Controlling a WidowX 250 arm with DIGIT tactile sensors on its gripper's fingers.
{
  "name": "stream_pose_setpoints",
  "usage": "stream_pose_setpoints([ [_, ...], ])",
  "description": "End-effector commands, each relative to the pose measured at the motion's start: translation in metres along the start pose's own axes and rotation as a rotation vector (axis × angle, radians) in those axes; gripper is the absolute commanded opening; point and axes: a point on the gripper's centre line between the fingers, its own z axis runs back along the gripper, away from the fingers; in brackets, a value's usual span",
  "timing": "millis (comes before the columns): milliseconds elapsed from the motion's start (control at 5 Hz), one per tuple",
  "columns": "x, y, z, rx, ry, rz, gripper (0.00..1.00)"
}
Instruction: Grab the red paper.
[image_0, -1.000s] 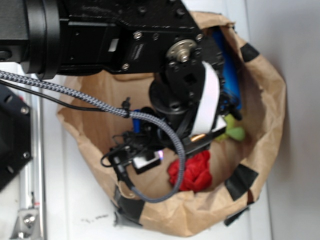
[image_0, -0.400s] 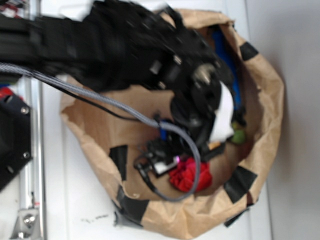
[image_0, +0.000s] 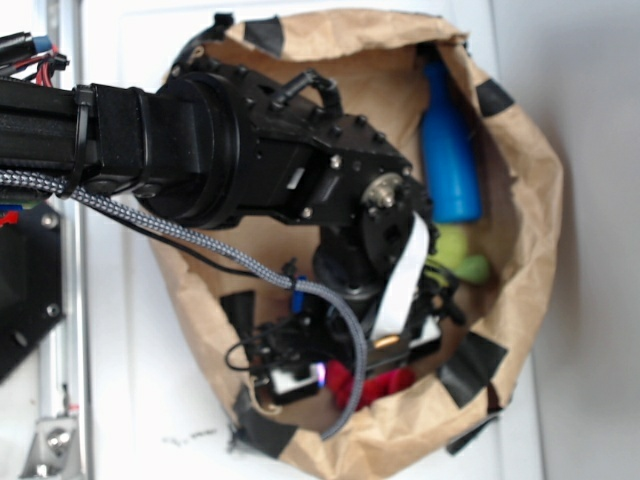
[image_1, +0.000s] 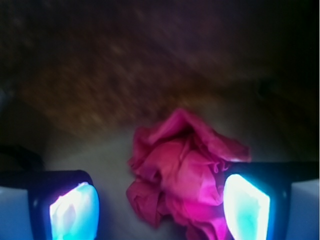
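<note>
The red paper (image_1: 185, 175) is a crumpled wad on the floor of the brown paper bag. In the wrist view it lies between my two glowing fingertips, close against the right one and apart from the left one. My gripper (image_1: 160, 212) is open around it. In the exterior view the gripper (image_0: 345, 375) is low inside the bag, and only a strip of the red paper (image_0: 385, 382) shows under the gripper body.
The brown paper bag (image_0: 525, 200) with black tape patches surrounds the arm. A tall blue bottle (image_0: 447, 150) and a green plush toy (image_0: 458, 255) lie at the bag's right side. A metal rail (image_0: 65, 330) runs down the left.
The arm has swung and lowered deeper into the bag toward its near wall. The gripper now covers most of the red paper, which showed more fully before.
</note>
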Motion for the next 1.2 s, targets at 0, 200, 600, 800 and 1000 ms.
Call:
stream_pose_setpoints([
  [0, -0.004, 0.022, -0.027, 0.089, 0.131, -0.022, 0.0],
  [200, -0.003, 0.021, -0.026, 0.099, 0.11, -0.012, 0.0],
  [600, -0.002, 0.013, 0.006, 0.148, 0.087, 0.01, 0.0],
  [800, -0.004, 0.004, 0.061, 0.257, 0.084, 0.118, 0.0],
  [1000, -0.012, -0.009, 0.118, 0.349, 0.055, 0.235, 0.0],
])
